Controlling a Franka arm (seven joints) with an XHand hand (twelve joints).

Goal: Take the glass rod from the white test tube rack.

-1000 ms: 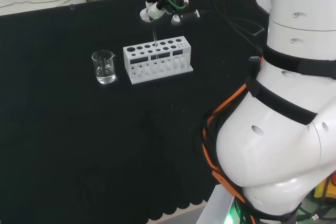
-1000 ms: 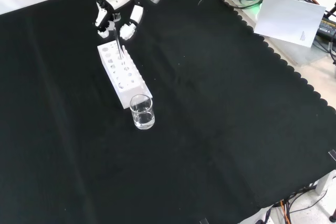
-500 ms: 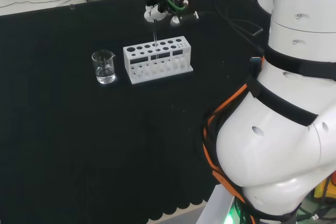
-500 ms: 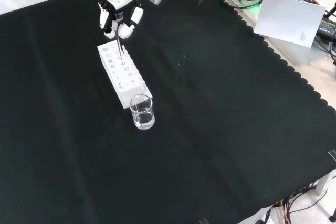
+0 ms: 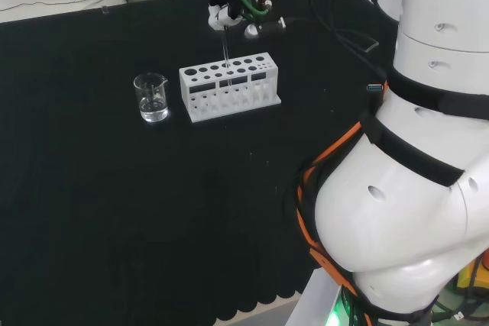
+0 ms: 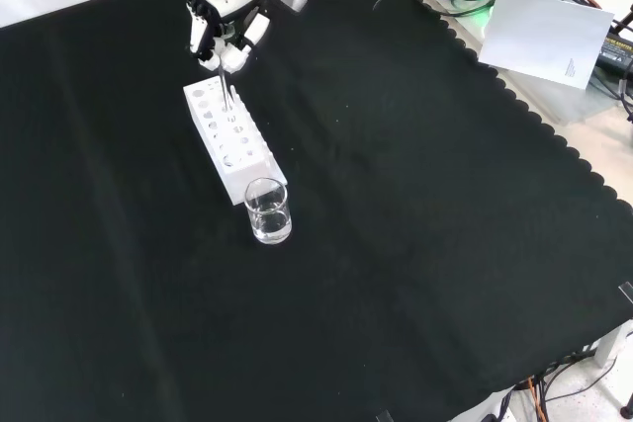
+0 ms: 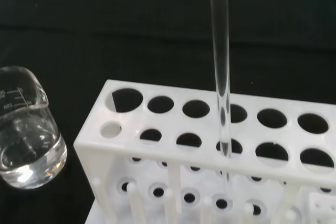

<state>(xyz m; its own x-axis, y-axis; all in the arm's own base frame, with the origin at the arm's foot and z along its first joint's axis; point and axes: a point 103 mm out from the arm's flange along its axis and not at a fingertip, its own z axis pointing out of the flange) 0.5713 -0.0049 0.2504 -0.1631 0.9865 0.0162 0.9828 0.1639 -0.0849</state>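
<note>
In the head view, going from left to right, a glass beaker [image 5: 151,97] with a little clear liquid stands on the black tabletop [image 5: 114,211], just beside the left end of the white test tube rack [image 5: 229,86]. The glass rod [image 5: 226,55] stands upright in a hole near the middle of the rack, and its upper end reaches to the hand [image 5: 229,11], which is above the far side of the rack. Compared with one second ago, the hand has pulled its fingers together around the top of the rod: before, they were spread more widely, and now they look closed on it like a pinch, though I cannot see the contact itself exactly. The hand also seems a little higher in the view. In the wrist view the rod [image 7: 220,66] passes through an upper hole, and its lower end is still inside the rack [image 7: 205,156], so it is not yet free. I judge that the grasp is just made and the lift is only starting; the next move should be straight up, because a sideways pull could catch the rod on the hole and tip the rack toward the beaker [image 7: 26,129].
</note>
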